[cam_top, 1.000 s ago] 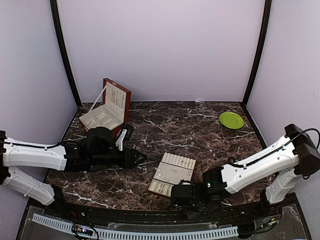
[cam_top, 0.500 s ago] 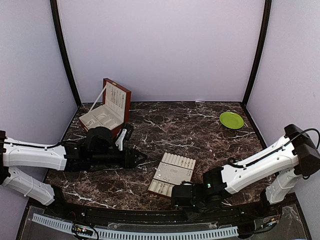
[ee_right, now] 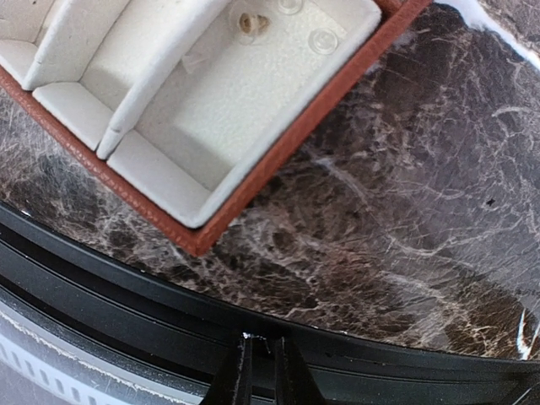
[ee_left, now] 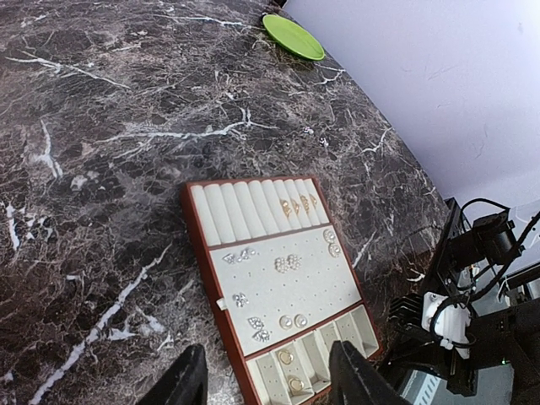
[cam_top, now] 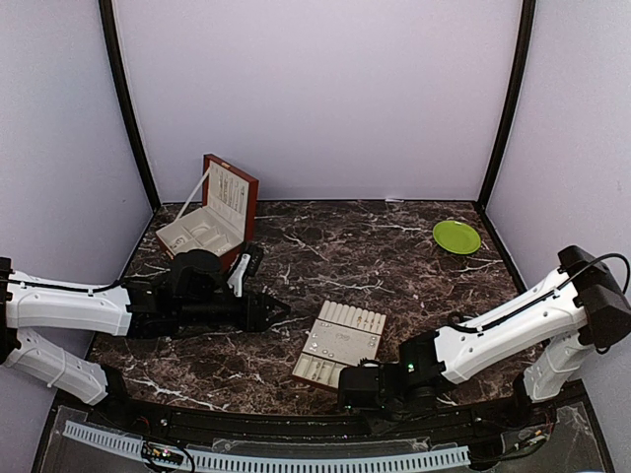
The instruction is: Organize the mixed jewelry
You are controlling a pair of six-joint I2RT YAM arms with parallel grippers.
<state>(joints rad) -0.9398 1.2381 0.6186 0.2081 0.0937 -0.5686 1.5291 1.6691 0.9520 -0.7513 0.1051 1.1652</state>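
Lying in the tray (ee_right: 278, 156), jewelry (ee_right: 251, 23) sits beyond the right pincer (ee_right: 261, 369).

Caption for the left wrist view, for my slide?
Open left gripper faces a cream tray dotted with small jewelry on the marble table, green plate beyond.

Glossy marble table (cam_top: 375, 246), matt tray (ee_left: 312, 283)

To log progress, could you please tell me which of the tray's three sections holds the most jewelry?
The flat middle panel, dotted with many small pieces; the ribbed rolls and end compartments hold only a few.
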